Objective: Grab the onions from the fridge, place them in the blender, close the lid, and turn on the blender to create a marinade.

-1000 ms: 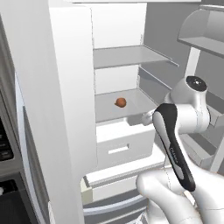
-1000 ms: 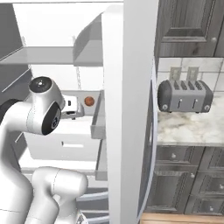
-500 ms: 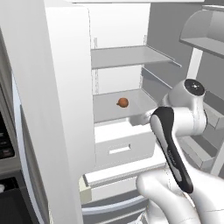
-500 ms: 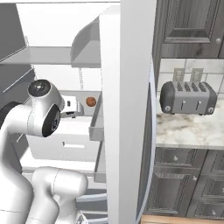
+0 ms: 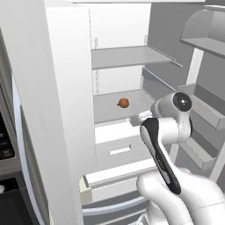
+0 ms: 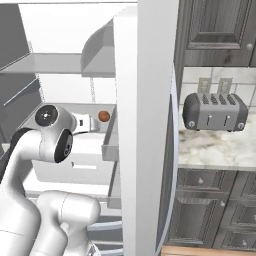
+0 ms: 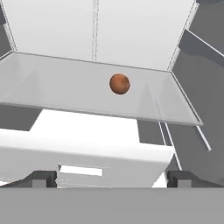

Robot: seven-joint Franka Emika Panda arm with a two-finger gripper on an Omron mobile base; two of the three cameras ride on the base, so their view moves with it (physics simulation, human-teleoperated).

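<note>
— How many onions sit in the fridge [image 5: 66,88]?
— One onion [image 7: 119,83], round and reddish-brown, near the middle of its shelf [image 7: 52,94].
— And shelves?
— Two grey, see-through ones inside, one above the other, with one pull-out drawer [image 5: 118,147] below them.
— Anything on the worktop [image 6: 215,150]?
— One toaster [image 6: 215,112], with four slots and nothing standing in it.

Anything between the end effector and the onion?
Hand view: only the drawer's top and bare shelf lie between the open end effector and the onion.
</note>
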